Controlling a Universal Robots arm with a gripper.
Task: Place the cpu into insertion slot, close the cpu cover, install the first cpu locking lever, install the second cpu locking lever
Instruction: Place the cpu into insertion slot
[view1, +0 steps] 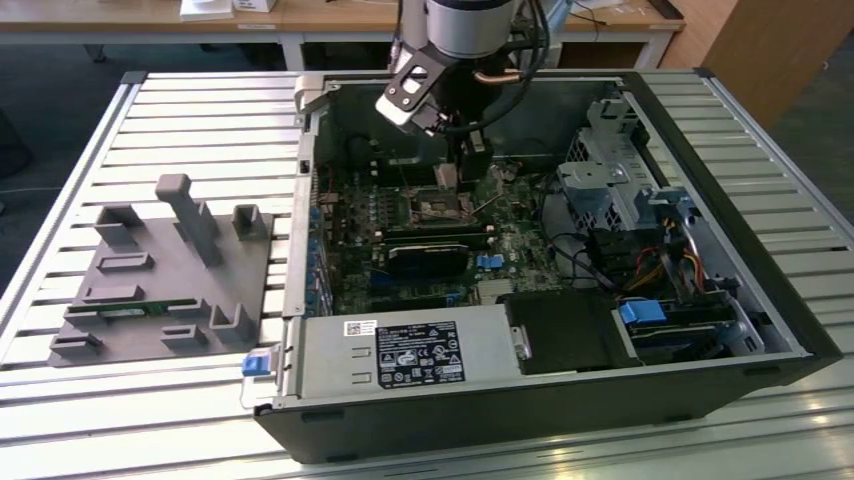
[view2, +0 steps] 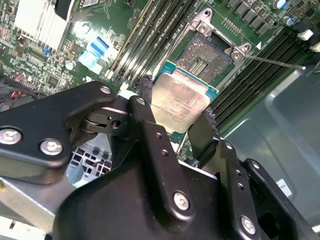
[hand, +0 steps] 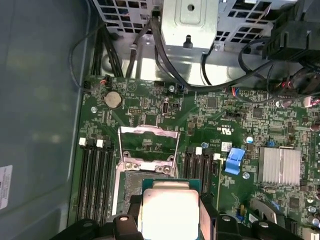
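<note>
Gripper (view2: 176, 114): the black fingers (view2: 146, 95) pinch the cpu (view2: 183, 96) by two opposite edges, silvery lid facing the camera. In the first wrist view the cpu (hand: 169, 210) is held flat between the fingers.

Arm (view1: 462, 30): reaches down into the open computer case (view1: 694, 330), wrist pointing downward, with the gripper (view1: 467, 168) low over the motherboard (view1: 400, 225).

The cpu hangs just above the insertion slot (view2: 208, 56), overlapping its near edge and not seated; the brownish pin field is exposed. The cpu cover (hand: 149, 144) stands swung up at the far side of the insertion slot (hand: 131, 184). A thin metal lever (view2: 276, 62) juts from one socket corner.

Black memory slots (hand: 95, 180) flank the socket. A finned heatsink (hand: 279, 167) sits well apart.
</note>
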